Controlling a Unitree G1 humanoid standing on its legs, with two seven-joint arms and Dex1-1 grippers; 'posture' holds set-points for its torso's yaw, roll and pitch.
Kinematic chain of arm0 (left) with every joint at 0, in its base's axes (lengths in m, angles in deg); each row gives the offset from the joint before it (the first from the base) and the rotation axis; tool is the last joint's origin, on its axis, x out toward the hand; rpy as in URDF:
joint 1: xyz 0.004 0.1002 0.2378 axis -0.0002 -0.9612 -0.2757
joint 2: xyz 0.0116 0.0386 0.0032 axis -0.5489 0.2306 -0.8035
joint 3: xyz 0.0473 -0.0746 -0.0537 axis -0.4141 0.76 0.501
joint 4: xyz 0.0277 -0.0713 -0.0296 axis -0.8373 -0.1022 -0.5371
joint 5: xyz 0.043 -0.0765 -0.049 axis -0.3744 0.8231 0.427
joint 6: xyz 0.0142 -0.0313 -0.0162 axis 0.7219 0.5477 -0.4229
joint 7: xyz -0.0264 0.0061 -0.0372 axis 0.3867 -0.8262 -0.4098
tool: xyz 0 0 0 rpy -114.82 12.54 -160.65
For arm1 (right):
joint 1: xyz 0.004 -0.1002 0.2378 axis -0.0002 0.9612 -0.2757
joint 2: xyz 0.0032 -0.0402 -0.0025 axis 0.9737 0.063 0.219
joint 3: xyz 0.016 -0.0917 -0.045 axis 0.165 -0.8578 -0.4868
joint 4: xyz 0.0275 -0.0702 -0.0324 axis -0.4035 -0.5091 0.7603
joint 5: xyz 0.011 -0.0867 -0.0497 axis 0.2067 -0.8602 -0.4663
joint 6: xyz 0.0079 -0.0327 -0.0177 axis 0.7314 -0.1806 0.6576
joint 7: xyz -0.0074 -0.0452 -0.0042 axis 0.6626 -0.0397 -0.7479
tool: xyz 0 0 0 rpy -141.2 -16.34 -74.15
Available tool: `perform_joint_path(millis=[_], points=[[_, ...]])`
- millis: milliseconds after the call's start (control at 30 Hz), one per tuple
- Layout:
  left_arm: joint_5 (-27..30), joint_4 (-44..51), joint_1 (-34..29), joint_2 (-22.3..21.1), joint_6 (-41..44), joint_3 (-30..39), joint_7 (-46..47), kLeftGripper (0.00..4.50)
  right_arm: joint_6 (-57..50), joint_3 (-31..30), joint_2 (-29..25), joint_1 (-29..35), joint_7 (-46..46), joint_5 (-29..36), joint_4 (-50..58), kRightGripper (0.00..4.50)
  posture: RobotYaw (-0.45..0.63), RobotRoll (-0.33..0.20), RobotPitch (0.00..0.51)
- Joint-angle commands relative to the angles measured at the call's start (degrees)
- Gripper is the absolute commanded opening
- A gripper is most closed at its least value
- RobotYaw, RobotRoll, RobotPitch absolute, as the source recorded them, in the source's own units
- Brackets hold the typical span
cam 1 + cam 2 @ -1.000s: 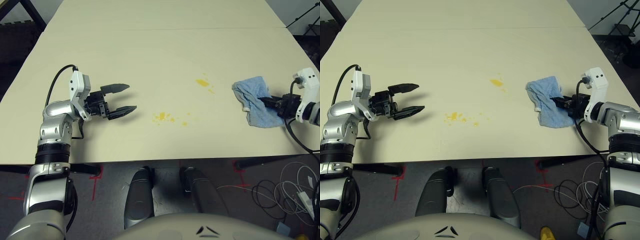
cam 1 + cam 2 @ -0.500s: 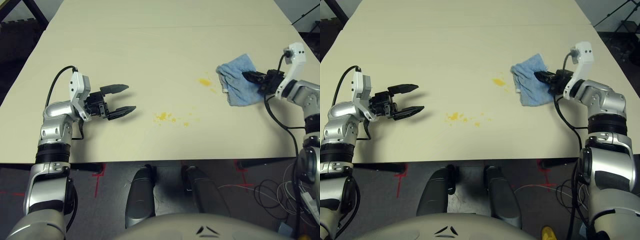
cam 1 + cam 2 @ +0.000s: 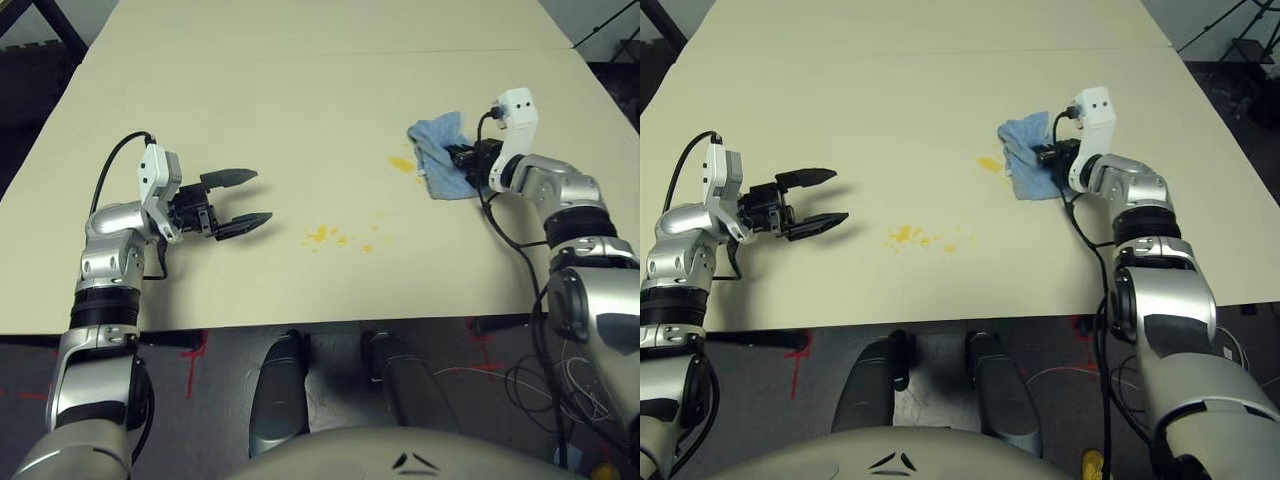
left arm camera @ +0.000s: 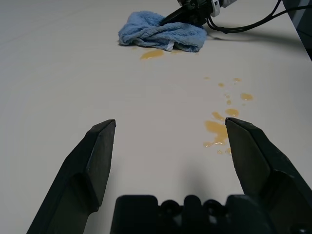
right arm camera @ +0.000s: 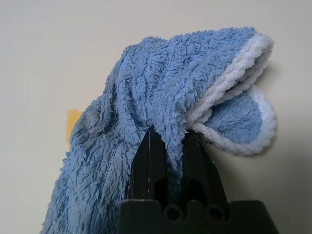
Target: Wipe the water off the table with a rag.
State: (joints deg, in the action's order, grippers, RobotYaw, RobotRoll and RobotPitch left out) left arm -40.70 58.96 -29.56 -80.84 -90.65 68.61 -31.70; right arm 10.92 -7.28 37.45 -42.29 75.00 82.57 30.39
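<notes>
Right end effector (image 5: 168,146) pinching the light blue terry cloth rag (image 3: 438,154) on the pale cream counter (image 3: 300,110).

The bunched rag lies touching the edge of one yellow-orange water splotch (image 3: 401,164); a scatter of smaller splotches (image 3: 322,235) sits nearer the counter's middle. The left end effector (image 3: 246,198) hovers well apart from the rag, its black fingers (image 4: 95,156) spread wide.

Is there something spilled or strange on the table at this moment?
Yes. Yellow-orange water lies spilled on the table: one cluster mid-table, another splotch just beside the rag, which the right gripper holds bunched rather than flat.
</notes>
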Motion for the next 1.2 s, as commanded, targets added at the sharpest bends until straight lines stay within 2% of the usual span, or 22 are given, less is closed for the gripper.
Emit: perform_joint_path(millis=[33,367,567,733,1033,1200], points=[[0.1,1.6,-1.1,-0.5,-0.1,-0.4,-0.1,4.50,-1.0,-2.9,5.3,0.2,0.5,-1.6,-4.3,0.05,0.18,0.000,0.220],[0.1,2.2,-1.7,-0.8,0.1,-0.3,0.1,4.50,2.1,-2.3,12.9,-5.4,-2.3,-3.2,-9.4,0.05,0.19,0.000,0.220],[0.0,2.3,-1.9,-0.9,0.0,-0.2,0.3,4.50,3.5,-1.8,12.6,-6.4,-3.1,-3.8,-11.3,0.05,0.19,0.000,0.218],[0.0,2.2,-1.9,-1.0,0.0,-0.3,0.4,4.50,3.5,-1.5,6.5,-4.7,-1.9,-4.5,-10.7,0.05,0.19,0.000,0.220],[-0.3,0.7,-1.7,-1.5,-0.6,-0.3,-0.1,4.50,1.1,-1.7,-8.1,-0.7,3.7,-4.9,-6.7,0.05,0.18,0.000,0.229],[-0.6,-0.3,-1.3,-1.8,-1.1,-0.5,-0.7,4.50,-3.1,-2.1,-12.4,1.3,7.8,-3.9,-0.5,0.05,0.17,0.000,0.230]])
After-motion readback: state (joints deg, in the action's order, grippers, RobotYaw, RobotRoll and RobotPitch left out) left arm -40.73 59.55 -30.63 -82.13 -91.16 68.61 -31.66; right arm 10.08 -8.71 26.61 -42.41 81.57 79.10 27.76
